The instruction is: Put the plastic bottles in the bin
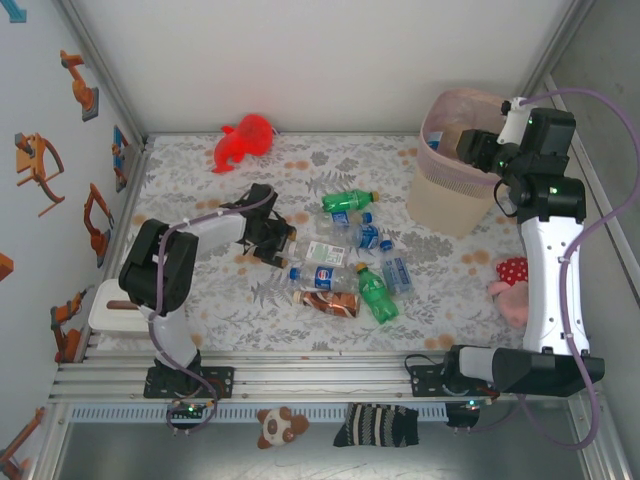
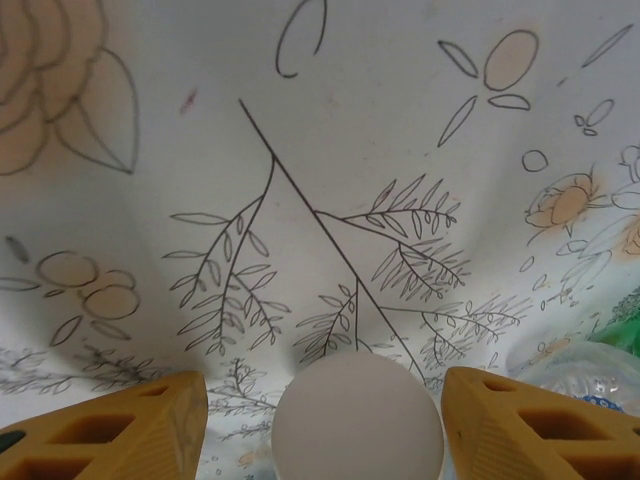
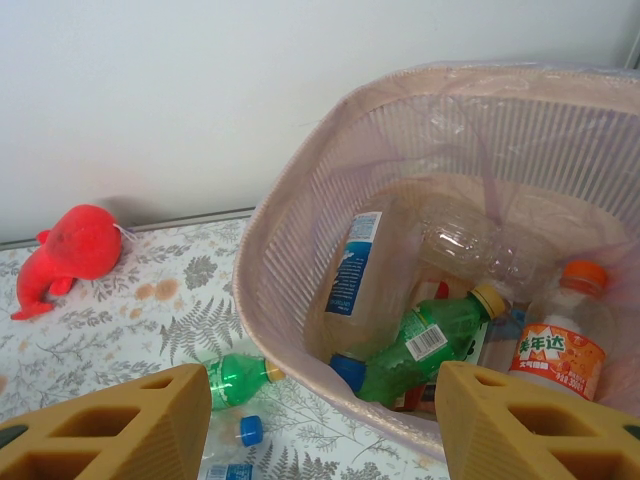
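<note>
Left gripper (image 2: 322, 390): fingers wide, straddling white cap (image 2: 357, 425), gap on its left side. Arm stretched low toward bottle cluster (image 1: 345, 250) at scene centre. Right gripper (image 3: 322, 375): fingers wide, empty. Arm raised, wrist tipped over bin (image 3: 285, 250) at far right, several bottles (image 3: 415, 340) inside.

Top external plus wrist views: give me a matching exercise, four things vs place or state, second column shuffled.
Things
A. red plush toy
B. bin
C. left gripper
D. orange-capped bottle

Place or state
1. lying inside the bin
2. standing at the far right
3. at the far edge, left of centre
4. open, with a white cap between its fingers

Pairs: A-3, B-2, C-4, D-1
</note>
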Robot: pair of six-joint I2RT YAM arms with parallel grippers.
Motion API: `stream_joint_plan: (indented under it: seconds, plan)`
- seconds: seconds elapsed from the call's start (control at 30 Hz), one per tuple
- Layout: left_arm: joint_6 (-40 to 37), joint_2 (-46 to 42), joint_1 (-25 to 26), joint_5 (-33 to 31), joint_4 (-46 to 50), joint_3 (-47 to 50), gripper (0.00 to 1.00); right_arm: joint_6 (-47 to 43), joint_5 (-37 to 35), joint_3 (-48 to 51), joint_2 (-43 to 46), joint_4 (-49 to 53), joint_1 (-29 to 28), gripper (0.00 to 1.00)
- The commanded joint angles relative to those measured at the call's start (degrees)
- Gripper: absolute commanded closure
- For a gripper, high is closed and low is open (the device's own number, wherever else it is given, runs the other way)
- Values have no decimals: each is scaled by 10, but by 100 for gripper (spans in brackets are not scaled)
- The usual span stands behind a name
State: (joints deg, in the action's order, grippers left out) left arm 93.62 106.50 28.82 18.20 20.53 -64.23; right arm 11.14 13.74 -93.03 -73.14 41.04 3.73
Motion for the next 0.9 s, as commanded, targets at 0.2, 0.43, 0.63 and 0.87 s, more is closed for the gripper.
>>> stream_joint_plan:
  seconds: [0.2,0.43,0.63,0.87]
  plan:
    - [55,17,0,29,-18,-6,40,-7,1,-15,13,-12,4,40]
    - [66,20,3,35,-27,-2,43,-10,0,-15,14,-9,4,40]
    - [70,14,4,29,-26,4,52,-11,0,-16,15,-9,4,40]
    - [69,-7,-6,14,-18,19,60,-13,-1,-16,17,-6,4,40]
